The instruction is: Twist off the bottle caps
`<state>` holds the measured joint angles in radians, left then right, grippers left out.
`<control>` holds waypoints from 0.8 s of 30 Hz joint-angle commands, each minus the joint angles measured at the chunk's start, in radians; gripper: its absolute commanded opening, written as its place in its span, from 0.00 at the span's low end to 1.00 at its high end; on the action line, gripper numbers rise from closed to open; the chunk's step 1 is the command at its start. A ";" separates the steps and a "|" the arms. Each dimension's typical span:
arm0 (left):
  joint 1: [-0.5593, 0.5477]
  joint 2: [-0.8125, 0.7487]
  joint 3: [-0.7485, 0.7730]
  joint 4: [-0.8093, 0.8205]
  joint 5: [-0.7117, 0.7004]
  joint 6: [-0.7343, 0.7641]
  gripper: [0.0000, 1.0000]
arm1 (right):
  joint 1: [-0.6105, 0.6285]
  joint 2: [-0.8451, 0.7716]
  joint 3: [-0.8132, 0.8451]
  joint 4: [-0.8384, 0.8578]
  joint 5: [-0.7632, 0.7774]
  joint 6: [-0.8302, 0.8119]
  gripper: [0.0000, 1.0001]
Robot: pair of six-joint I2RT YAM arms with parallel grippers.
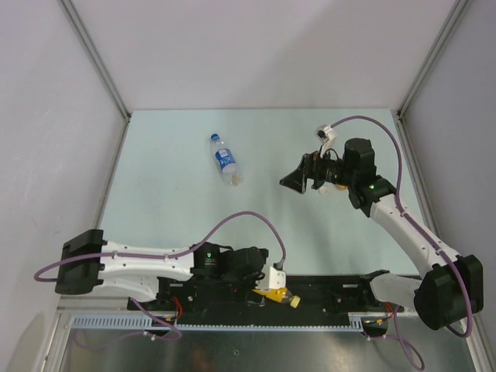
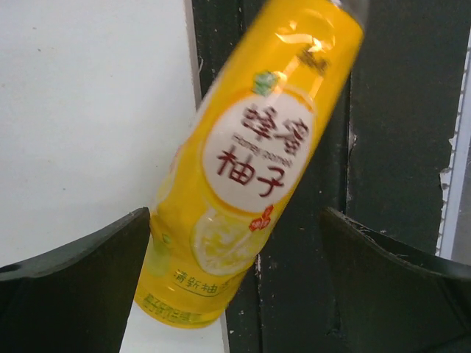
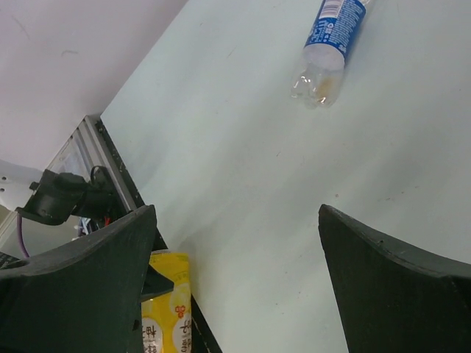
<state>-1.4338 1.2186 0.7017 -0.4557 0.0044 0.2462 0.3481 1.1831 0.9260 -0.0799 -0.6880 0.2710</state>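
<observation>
In the overhead view the left arm lies low along the near edge of the bench [image 1: 170, 194]. It is stretched rightward from its base at the near left, with a purple cable looping over it. The left tool [image 1: 277, 290] points down and right at the yellow bottle [image 1: 284, 297], which lies on the black rail [image 1: 333, 291] at the near edge. The right arm rises from the near right and reaches toward the far side. Its wrist is bent so the right tool [image 1: 301, 177] faces left above the pale green surface, fingers spread and holding nothing. The clear bottle [image 1: 223, 159] lies on its side in the far middle, well apart from both tools, its small blue cap [image 1: 213, 138] at the far end.

The left wrist view shows the glossy yellow bottle lying tilted across the edge where the bench meets the rail. It sits between two dark, matte, wedge-shaped fingers [image 2: 73, 294] that stand wide apart. The left finger is just beside the bottle's lower end and the right one is clear of it. A white oval on the label carries dark red characters, 蜂蜜柚子, above a picture of cut citrus. The smaller print is too blurred to read. Its cap is out of frame.

In the right wrist view the spread fingers [image 3: 390, 279] hang over bare bench. The clear bottle is at the far side with its ribbed base toward the camera. Its blue label has white print and a barcode, neither readable. The yellow bottle shows at the near left beside the rail.
</observation>
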 commanded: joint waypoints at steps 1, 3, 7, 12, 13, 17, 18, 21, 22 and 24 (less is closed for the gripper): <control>-0.017 0.036 0.004 0.016 0.019 0.033 1.00 | -0.007 -0.033 0.039 -0.007 0.011 -0.022 0.96; -0.017 0.070 0.011 0.017 0.006 0.032 0.99 | -0.007 -0.031 0.039 -0.007 0.013 -0.023 0.96; -0.018 0.151 0.029 0.026 -0.061 0.028 0.99 | -0.009 -0.028 0.039 -0.009 0.013 -0.026 0.96; -0.016 0.246 0.043 0.076 -0.088 0.015 0.98 | -0.014 -0.034 0.040 -0.011 0.013 -0.028 0.96; -0.017 0.257 0.050 0.082 -0.091 0.010 0.97 | -0.015 -0.036 0.039 -0.013 0.014 -0.029 0.96; -0.011 0.257 0.060 0.096 -0.085 -0.010 0.89 | -0.021 -0.046 0.038 -0.024 0.018 -0.035 0.96; -0.005 0.249 0.059 0.096 -0.079 -0.014 0.85 | -0.022 -0.048 0.038 -0.025 0.018 -0.035 0.96; 0.023 0.210 0.051 0.097 -0.052 -0.029 0.67 | -0.024 -0.053 0.039 -0.021 0.015 -0.031 0.96; 0.037 0.193 0.045 0.097 -0.039 -0.036 0.62 | -0.025 -0.054 0.040 -0.018 0.014 -0.029 0.96; 0.063 0.148 0.034 0.098 -0.019 -0.048 0.58 | -0.026 -0.061 0.040 -0.012 0.011 -0.023 0.96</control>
<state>-1.4155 1.4506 0.7494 -0.3813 -0.0383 0.2264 0.3286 1.1576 0.9260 -0.1043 -0.6773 0.2508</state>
